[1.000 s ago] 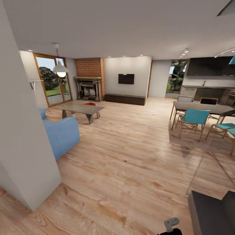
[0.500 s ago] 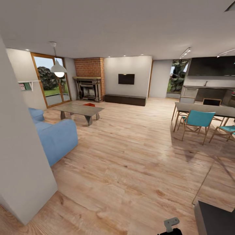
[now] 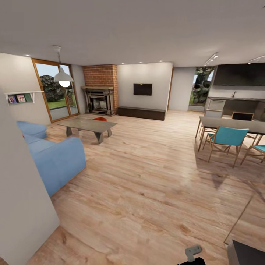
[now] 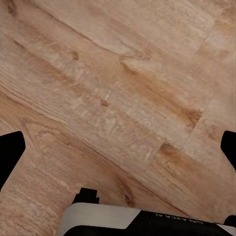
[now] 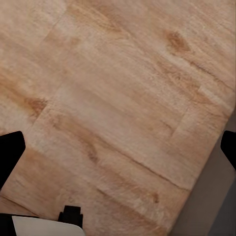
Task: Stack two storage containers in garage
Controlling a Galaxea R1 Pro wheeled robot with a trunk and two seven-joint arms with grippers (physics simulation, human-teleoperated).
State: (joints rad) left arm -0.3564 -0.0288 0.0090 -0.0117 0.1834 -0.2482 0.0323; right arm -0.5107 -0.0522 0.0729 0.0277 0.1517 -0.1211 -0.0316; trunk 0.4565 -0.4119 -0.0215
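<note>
— One red-orange open-top bin shows far ahead of your wide-spread, empty left pincer and right pincer, beyond the grey low table.
— You're at the approach step: drive across the light wood-plank flooring.

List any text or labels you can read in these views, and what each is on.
Left tool housing, along its pale edge: raised lettering, partly cut off and seen upside down; it seems to be the maker's name, "GALAXEA".
Wall shelf: small colored covers, any print too small to read.
No other text is legible.
</note>
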